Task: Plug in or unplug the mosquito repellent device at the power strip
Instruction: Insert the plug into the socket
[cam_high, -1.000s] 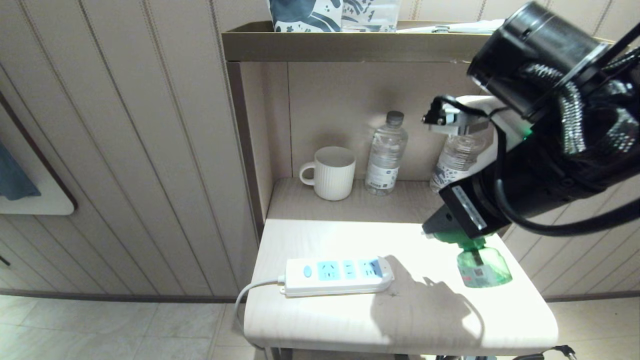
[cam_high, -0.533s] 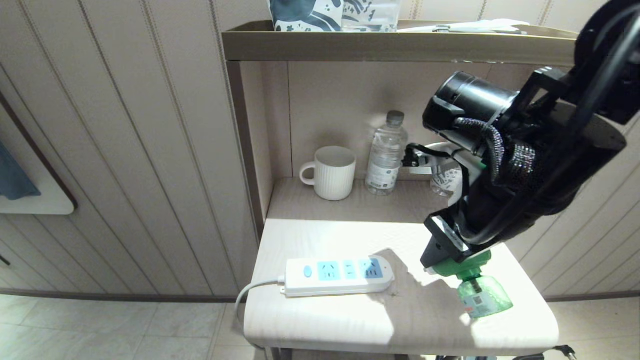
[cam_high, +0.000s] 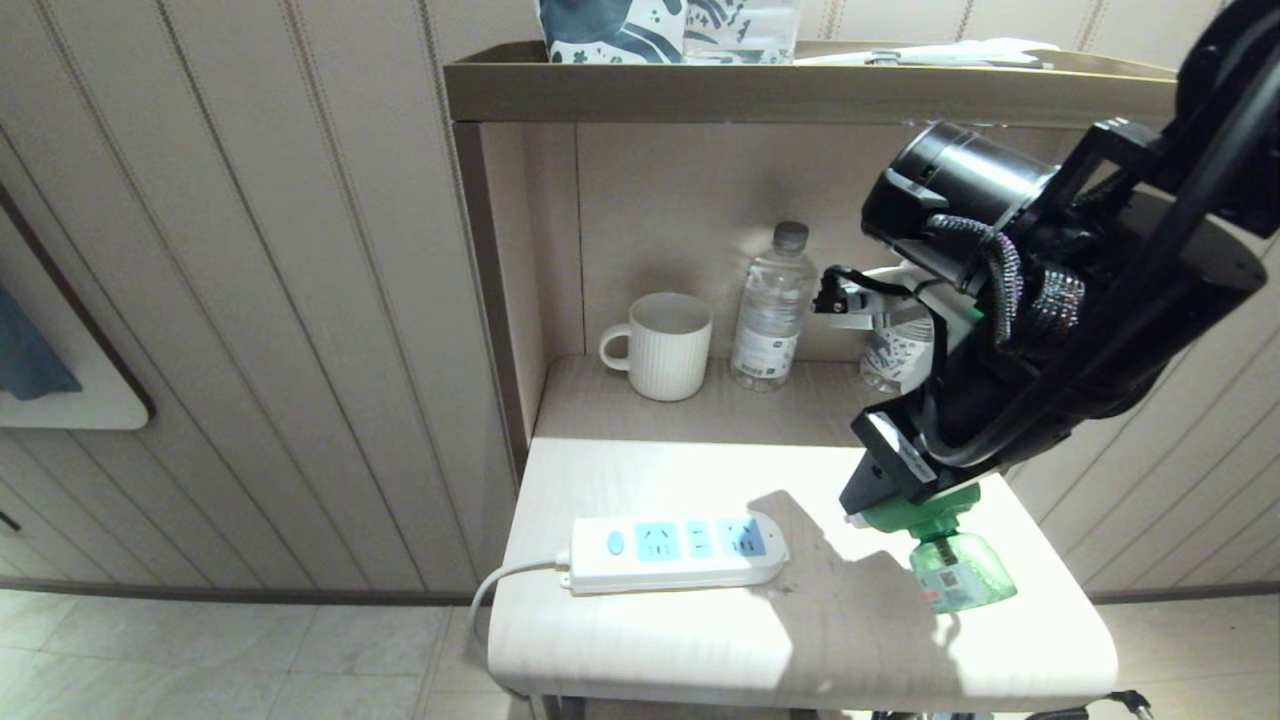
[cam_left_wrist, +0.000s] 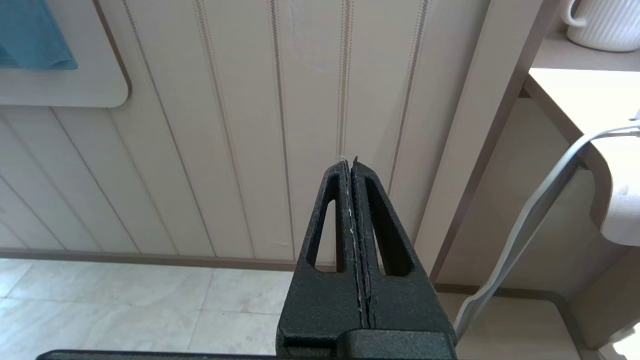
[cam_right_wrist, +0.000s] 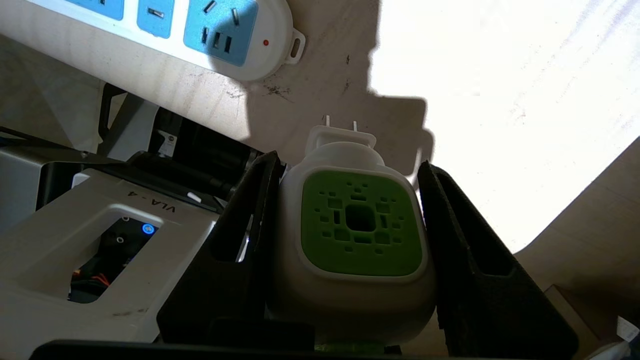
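A: Where is the device (cam_high: 945, 550) held?

B: It is gripped by the right gripper (cam_high: 885, 490), clamped across its white body, above the table's (cam_high: 640, 650) right half. The green bottle sticks out sideways from the fingers, clear of the tabletop as far as can be judged.

A: And the strip (cam_high: 675, 550)?

B: It lies flat near the table's front edge, well apart from the device, at about 9 o'clock from the gripper in the head view. Its long axis runs from 9 to 3 o'clock, with the cord (cam_high: 500, 585) leaving at the 9 o'clock end.

A: Which socket is nearest?

B: The panel at the 3 o'clock end. In the right wrist view the prongs (cam_right_wrist: 341, 121) are seen pointing out ahead of the fingers, with that end panel (cam_right_wrist: 220, 31) off toward 11 o'clock. A shift toward 9 o'clock is judged necessary, and the prongs must be lowered onto the slots.

A: The left gripper (cam_left_wrist: 354, 200)?

B: It is pressed shut, empty, parked low beside the table, so the right arm is nearer.
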